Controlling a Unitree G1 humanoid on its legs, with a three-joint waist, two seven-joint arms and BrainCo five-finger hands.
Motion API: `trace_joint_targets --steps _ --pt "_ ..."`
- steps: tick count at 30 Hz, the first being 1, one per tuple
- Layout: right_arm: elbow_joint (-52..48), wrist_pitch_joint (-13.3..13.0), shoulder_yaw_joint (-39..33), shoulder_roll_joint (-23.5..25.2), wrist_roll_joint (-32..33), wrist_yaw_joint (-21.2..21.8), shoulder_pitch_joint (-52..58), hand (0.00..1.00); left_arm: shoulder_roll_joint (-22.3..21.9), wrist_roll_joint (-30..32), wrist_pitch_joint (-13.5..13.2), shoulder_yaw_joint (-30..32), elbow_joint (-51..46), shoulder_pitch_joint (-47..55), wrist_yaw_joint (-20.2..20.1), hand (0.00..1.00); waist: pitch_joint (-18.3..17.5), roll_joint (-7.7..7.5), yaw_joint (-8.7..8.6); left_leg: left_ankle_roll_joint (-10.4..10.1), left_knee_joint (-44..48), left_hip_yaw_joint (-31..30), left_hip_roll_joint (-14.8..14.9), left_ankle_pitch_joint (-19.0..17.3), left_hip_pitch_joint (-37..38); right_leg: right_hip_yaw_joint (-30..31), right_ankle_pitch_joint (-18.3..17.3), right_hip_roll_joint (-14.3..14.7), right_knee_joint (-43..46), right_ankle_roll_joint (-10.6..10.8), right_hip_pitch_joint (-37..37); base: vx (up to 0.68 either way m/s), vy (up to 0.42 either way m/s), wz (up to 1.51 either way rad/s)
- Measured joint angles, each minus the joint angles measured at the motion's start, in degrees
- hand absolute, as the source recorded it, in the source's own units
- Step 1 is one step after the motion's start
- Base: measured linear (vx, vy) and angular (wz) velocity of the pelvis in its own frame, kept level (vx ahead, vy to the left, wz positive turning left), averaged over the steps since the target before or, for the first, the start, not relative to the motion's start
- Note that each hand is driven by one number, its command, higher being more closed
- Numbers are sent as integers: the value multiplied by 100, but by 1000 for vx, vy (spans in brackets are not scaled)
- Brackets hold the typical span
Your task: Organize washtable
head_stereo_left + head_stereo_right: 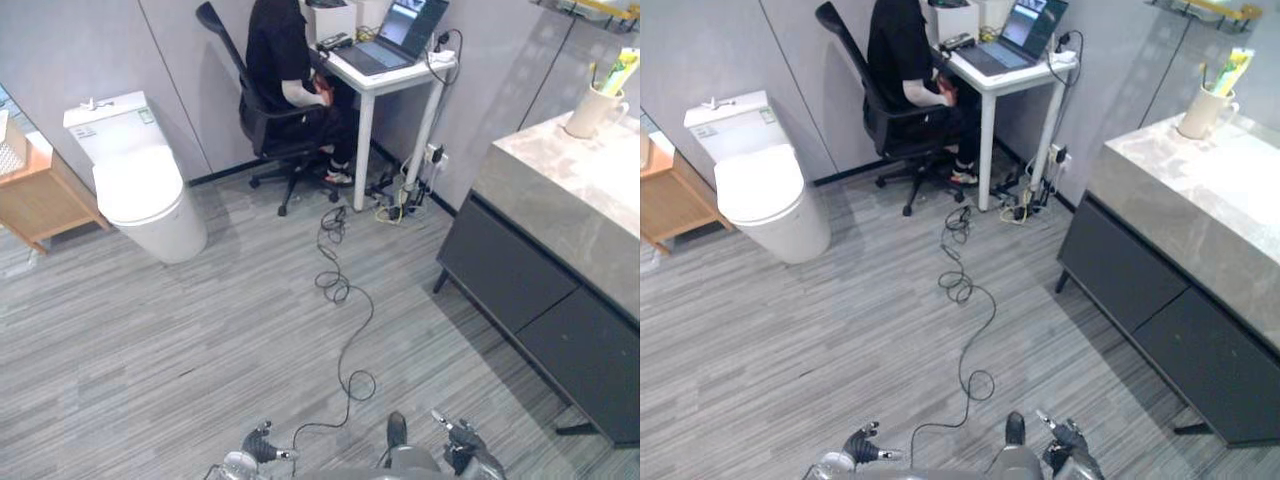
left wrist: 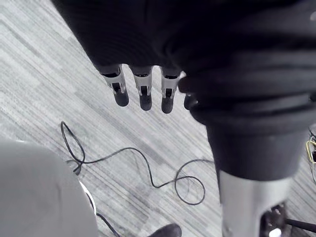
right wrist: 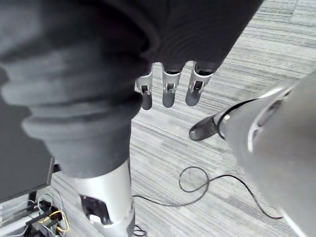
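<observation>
Room with washtable, seen from the head camera. The washtable (image 1: 560, 195), a dark cabinet with a pale stone-patterned top and 2 dark front panels, stands along the robot's right side, well apart from both hands. At its far end, on the top and close to the wall, stands a cream cup (image 1: 592, 110) holding an upright green-and-yellow tube (image 1: 621, 68); the rest of the visible top is bare stone. The left hand (image 1: 257, 446) and the right hand (image 1: 461, 438) hang low at the near edge of the scene, above the grey plank floor (image 1: 150, 340), touching neither the washtable nor the cup. In the left wrist view the left hand's fingers (image 2: 142, 95) hang straight and slightly apart, relaxed, with the floor below them; in the right wrist view the right hand's fingers (image 3: 169, 93) hang the same way, straight and loose. Across the room, a white toilet (image 1: 140, 190) stands against the far wall, with a low wooden cabinet (image 1: 40, 195) to its left. A person (image 1: 280, 55) in dark clothes sits on a black office chair (image 1: 285, 140) at a small white desk (image 1: 385, 78) carrying an open laptop (image 1: 398, 35).
</observation>
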Motion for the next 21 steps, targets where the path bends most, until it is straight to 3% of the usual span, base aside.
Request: trace_joint_targets --steps 1,2,3,4,5,6,7,8,9,10,12,18,21 --pt "-28 15 -22 24 18 42 46 0 -30 2 0 67 47 -12 -8 0 74 92 -47 6 78 16 182 54 -53 360 -672 102 1081 120 -293 -111 -30 21" --pt "-72 18 -95 35 16 63 100 0 -12 1 3 122 49 -13 -10 0 88 46 -84 -13 108 -87 200 73 -81 527 -1133 170 2006 47 -516 -75 -79 70" --pt "-94 21 -151 36 -4 78 295 0 37 -4 35 221 50 -32 -31 0 74 -111 -86 -51 94 -292 172 140 -85 773 -1660 298 3376 136 -687 -26 -110 99" --pt "-76 19 -176 66 -26 82 487 0 138 -5 47 258 48 -54 -47 0 61 -284 -63 -119 86 -518 40 199 -82 990 -1719 345 3704 216 -702 -8 -100 93" --pt "-13 16 -185 55 -49 84 522 0 115 -3 47 312 54 -103 -58 0 8 -429 -49 -106 23 -636 17 221 -103 1053 -1705 408 3623 322 -674 28 -81 39" --pt "51 5 -203 8 -62 98 502 0 56 0 51 363 135 -74 -105 0 -126 -49 23 33 -206 -867 73 336 -266 1352 -1786 662 2993 547 -490 8 -22 -11" --pt "20 2 -273 -14 -70 108 449 0 16 0 56 410 178 -50 -137 0 -166 -27 58 -80 -252 -863 148 493 -369 1620 -1985 768 2945 572 -469 14 -116 6" --pt "31 41 -279 123 -116 140 421 0 61 0 89 462 213 -105 -105 0 -161 -265 -11 -148 -281 -957 -9 676 -481 1925 -2465 772 2924 272 -245 0 -115 26" --pt "121 54 -296 203 -195 193 465 0 134 -50 87 460 176 -122 -111 0 -203 -350 3 -183 -246 -1072 -56 712 -681 2000 -2637 701 2263 13 -70 -3 -128 31" --pt "118 51 -367 181 -229 210 473 0 122 -81 81 460 156 -122 -113 0 -249 -293 58 -195 -208 -1099 5 740 -849 1974 -2633 710 1901 1 -23 -90 -80 3" --pt "122 50 -383 101 -281 199 334 0 17 -105 82 464 166 -165 -103 0 -198 -82 95 -208 -127 -1320 201 814 -1185 1893 -2188 876 1131 -106 12 -161 -76 -5" --pt "-110 -103 89 7 -270 181 386 0 -67 -87 11 461 72 -157 18 0 -18 73 94 -315 -34 -1740 295 987 -1308 1596 -1814 917 374 -236 578 -158 5 32" --pt "-113 -169 91 -9 -255 85 365 0 -79 -66 -12 460 43 -140 30 0 85 126 116 -308 -385 -2022 238 1460 -1315 1475 -1830 944 381 -336 695 -155 -39 80"
